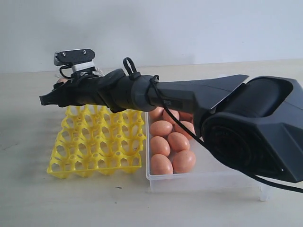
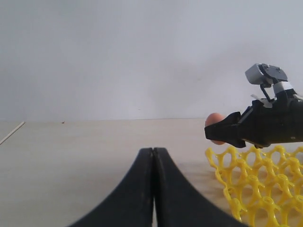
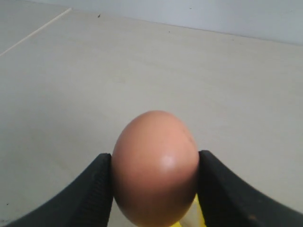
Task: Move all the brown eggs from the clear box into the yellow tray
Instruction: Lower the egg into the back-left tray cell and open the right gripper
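Brown egg (image 3: 155, 170) clamped in right gripper (image 3: 156, 160) jaws, barely over the tray's (image 1: 94, 142) far outer corner. Left gripper (image 2: 153, 153) jaws together. Recommendation: centre over a corner cup, lower fully, then release. Other eggs (image 1: 168, 142) in box (image 1: 189, 183) beside tray.

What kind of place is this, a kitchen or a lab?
Likely a robot lab bench: plain table against a blank wall, a robot arm, and only a yellow tray and clear box of brown eggs.
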Tool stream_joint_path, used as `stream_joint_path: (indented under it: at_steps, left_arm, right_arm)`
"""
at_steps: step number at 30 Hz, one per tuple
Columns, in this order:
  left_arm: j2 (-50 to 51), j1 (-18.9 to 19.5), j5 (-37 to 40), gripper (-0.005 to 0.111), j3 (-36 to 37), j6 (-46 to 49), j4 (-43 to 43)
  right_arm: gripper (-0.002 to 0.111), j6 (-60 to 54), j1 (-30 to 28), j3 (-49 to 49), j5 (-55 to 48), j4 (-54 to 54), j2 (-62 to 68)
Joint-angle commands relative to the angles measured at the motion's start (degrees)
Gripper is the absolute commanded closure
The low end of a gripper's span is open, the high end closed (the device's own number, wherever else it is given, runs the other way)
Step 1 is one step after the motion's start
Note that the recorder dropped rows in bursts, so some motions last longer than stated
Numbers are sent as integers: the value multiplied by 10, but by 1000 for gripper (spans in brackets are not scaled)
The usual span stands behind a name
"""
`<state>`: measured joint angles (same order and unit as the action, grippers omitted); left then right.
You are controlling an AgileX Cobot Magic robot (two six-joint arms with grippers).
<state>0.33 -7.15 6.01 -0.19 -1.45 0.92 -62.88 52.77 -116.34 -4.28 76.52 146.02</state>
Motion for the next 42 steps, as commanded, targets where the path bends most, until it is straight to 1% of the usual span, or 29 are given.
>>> stream_joint_path:
  at_steps: [1,5,27,34,39,42]
  left_arm:
    - [-3,-3,-1,107,2,-2,-4]
    - [-3,-3,-1,107,2,-2,-4]
    - [-3,-3,-1,107,2,-2,-4]
    - [-3,-3,-1,107,2,-2,-4]
    - [-3,-3,-1,107,2,-2,-4]
    - [-3,-3,-1,107,2,-2,-4]
  right_arm:
    - [101,-22,6,-7,-2,-6,1]
    - [96,-23,6,-7,-1,-6,5]
    - [94,-24,6,-6,8,-22,20]
    - [71,-24,6,-6,10,-22,20]
    - [57,-24,6,-6,12,-22,20]
    - [46,-24,6,-6,12,-22,18]
